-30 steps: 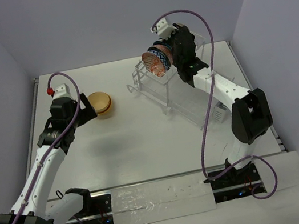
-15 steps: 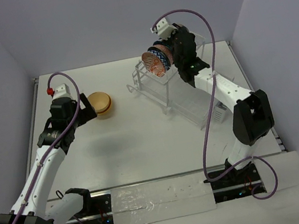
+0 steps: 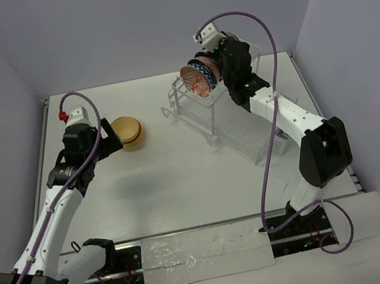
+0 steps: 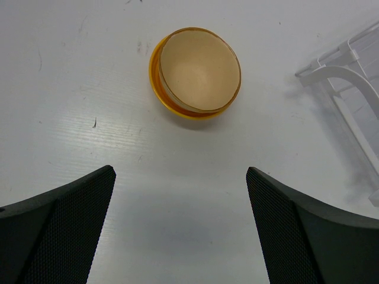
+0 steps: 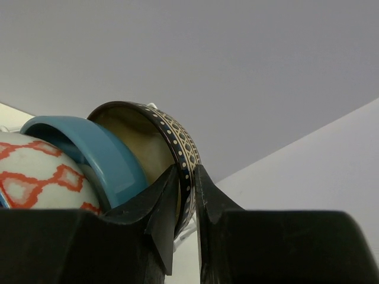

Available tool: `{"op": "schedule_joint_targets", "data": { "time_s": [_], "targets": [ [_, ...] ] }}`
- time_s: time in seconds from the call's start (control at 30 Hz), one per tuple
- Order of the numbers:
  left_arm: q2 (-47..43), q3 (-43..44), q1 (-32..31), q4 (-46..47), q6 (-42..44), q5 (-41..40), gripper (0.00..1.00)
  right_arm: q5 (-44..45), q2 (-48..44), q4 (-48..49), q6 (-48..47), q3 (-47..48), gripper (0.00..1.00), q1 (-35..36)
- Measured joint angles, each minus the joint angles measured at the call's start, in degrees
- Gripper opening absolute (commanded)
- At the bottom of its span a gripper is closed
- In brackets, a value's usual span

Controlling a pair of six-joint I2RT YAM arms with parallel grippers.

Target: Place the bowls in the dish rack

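Inspection of the work surface, taken from the overhead and both wrist views.

1. Left gripper (image 4: 180,170): we found its two black mesh-faced fingers (image 4: 65,219) spread wide and holding nothing. It hovered over the white table (image 4: 89,89), just short of the loose bowls.

2. Loose bowls: a tan round bowl (image 4: 198,71) sat nested inside an orange-yellow round bowl (image 4: 177,111), of which only the rim and part of the wall showed. The pair stood upright on the table, left of the rack and apart from it. In the overhead view the left gripper (image 3: 114,139) lay just beside this pair, without contact.

3. White wire dish rack with a clear tray (image 3: 244,136): it stood on the far right of the table. One corner of it (image 4: 349,77) appeared at the edge of the left wrist view.

4. Right gripper (image 5: 185,177): we found it closed to a narrow pinch on the rim of a dark navy round bowl with a cream lattice band (image 5: 172,133), one finger (image 5: 157,204) inside the rim and the other outside. In the overhead view this gripper (image 3: 225,69) was at the rack's far end, on the top tier.

5. Bowls at the rack: the dark bowl stood on edge. Against it leaned a plain blue round bowl (image 5: 89,148), and next to that a white round bowl with a red-orange lattice pattern (image 5: 35,177). We could not tell which slots they occupied.
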Motion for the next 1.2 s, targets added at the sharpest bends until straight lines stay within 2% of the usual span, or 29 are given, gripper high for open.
{"op": "schedule_joint_targets", "data": {
  "time_s": [0.47,0.77,1.2],
  "targets": [
    [-0.2,0.0,0.0,0.0,0.0,0.0,0.98,-1.9,-1.9,-3.8,3.6,-0.8,0.25,0.0],
    [-0.2,0.0,0.2,0.0,0.0,0.0,0.98,-3.5,-3.7,-4.5,5.2,-1.0,0.33,0.7],
    [-0.3,0.0,0.2,0.0,0.0,0.0,0.98,-4.6,-5.8,-5.4,7.7,-2.5,0.34,1.3]
  ]
}}
